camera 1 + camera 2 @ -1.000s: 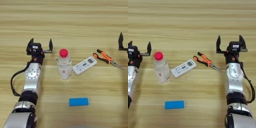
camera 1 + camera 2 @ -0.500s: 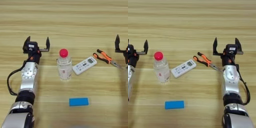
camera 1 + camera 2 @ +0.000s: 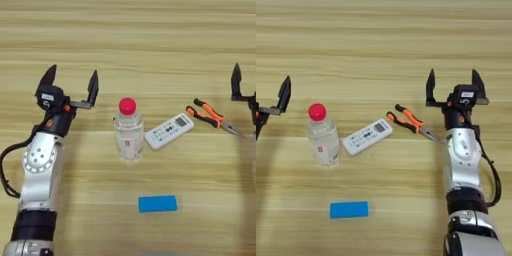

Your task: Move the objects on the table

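Observation:
A clear plastic bottle (image 3: 128, 134) with a red cap stands upright near the middle of the table (image 3: 150, 45). Just right of it lies a white remote control (image 3: 169, 131), then orange-handled pliers (image 3: 212, 115). A flat blue block (image 3: 158, 203) rests nearer the front. My left gripper (image 3: 71, 82) stands open to the left of the bottle, holding nothing. My right gripper (image 3: 453, 85) is open too, just right of the pliers' tips, empty. No small black cube is in view.
My left arm has risen a little, while my right arm has barely moved. The bottle, remote, pliers and blue block have stayed put.

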Available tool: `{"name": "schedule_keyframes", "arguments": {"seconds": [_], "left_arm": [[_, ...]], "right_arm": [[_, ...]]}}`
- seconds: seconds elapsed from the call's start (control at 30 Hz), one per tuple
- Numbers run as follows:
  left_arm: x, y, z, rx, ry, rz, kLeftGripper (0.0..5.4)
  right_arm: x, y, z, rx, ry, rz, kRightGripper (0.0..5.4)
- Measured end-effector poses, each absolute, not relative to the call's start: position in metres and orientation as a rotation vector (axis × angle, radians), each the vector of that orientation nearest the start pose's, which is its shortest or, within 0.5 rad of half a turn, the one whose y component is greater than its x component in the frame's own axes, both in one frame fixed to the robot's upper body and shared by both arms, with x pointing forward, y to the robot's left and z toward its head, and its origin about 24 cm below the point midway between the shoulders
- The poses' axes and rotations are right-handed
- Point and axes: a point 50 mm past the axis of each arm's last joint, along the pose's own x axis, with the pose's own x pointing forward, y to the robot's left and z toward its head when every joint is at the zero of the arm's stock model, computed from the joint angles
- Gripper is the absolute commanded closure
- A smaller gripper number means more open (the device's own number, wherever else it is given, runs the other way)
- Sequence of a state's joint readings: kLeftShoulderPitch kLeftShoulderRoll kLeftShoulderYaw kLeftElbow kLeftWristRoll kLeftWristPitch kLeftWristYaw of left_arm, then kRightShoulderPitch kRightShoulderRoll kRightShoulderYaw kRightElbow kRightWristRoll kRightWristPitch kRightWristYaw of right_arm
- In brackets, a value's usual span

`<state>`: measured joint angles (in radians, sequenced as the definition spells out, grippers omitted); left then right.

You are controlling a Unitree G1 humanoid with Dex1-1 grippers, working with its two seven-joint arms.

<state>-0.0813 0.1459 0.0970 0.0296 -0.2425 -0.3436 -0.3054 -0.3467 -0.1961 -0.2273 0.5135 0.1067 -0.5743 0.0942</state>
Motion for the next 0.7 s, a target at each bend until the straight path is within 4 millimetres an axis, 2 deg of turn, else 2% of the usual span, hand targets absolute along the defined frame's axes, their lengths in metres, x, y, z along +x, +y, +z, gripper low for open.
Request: {"name": "schedule_keyframes", "arguments": {"seconds": [0.13,0.3,0.53,0.7], "left_arm": [[0.242,0.184,0.102,-0.093,-0.438,-0.330,0.00],[0.238,0.184,0.101,-0.109,-0.418,-0.350,0.00],[0.241,0.185,0.098,-0.077,-0.403,-0.337,0.00],[0.265,0.192,0.086,0.052,-0.341,-0.162,0.00]], "right_arm": [[0.304,-0.224,0.087,-0.080,-0.430,-0.099,0.03],[0.304,-0.223,0.088,-0.083,-0.435,-0.094,0.03],[0.304,-0.222,0.088,-0.084,-0.434,-0.091,0.03],[0.304,-0.221,0.086,-0.086,-0.425,-0.088,0.03]]}}
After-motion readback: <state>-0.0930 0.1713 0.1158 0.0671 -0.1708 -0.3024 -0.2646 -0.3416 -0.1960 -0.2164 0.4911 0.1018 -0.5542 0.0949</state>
